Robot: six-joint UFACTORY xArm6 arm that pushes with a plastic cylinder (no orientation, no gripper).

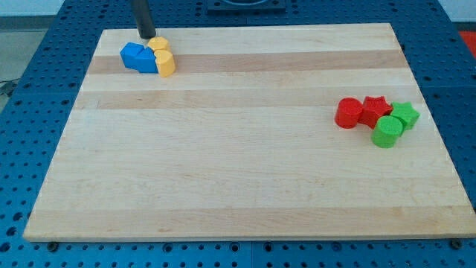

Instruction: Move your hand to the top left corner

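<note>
My tip (148,37) rests on the wooden board (238,186) near its top left corner, at the view's top. It stands just above a cluster of blocks and touches or nearly touches them. The cluster holds two blue blocks side by side, shapes unclear, and a yellow block (163,59) with a second yellow piece (158,45) above it. At the view's right sit a red cylinder (348,113), a red star (375,108), a green cylinder (387,132) and a green star (405,115), packed together.
The board lies on a blue perforated table (44,67). The board's top edge runs just behind my tip.
</note>
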